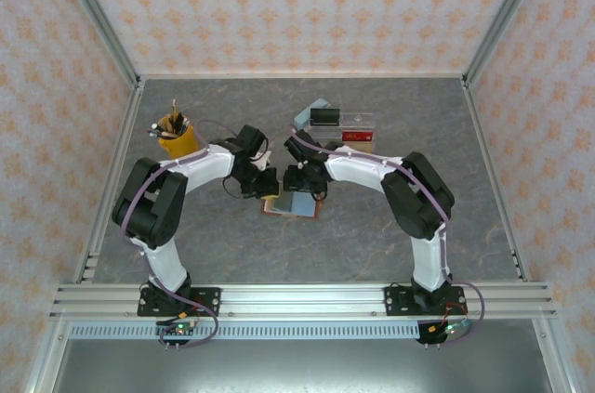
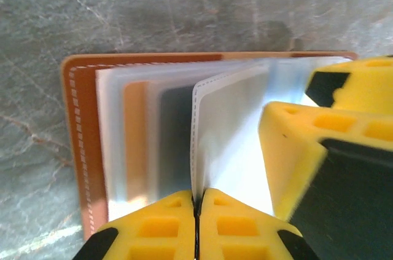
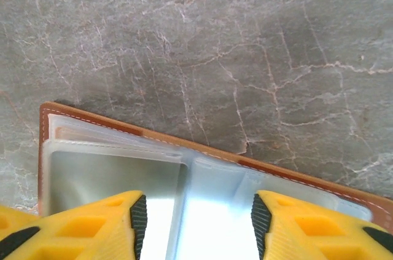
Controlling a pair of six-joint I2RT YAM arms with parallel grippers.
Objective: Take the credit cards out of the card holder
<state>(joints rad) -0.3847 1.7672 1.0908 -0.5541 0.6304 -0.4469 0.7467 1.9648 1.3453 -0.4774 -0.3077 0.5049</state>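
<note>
Barely started here; card holder [image 1: 293, 204] lies open on the table [image 1: 372, 235] between both arms; left gripper [image 2: 196, 211] is pinched tight on a clear sleeve [image 2: 227, 131]; right gripper [image 3: 193, 217] hovers half open above it, holding nothing; the cards [image 2: 175, 143] I can see sit tucked inside, none out yet.

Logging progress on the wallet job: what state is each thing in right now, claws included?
card holder: open, lying on the table.
clear sleeve: lifted off the stack, pinched at its edge.
credit cards: an orange one and a dark one, inside sleeves.
left claw: shut on the clear sleeve.
right claw: open, over the card holder.
pen cup: upright.
</note>
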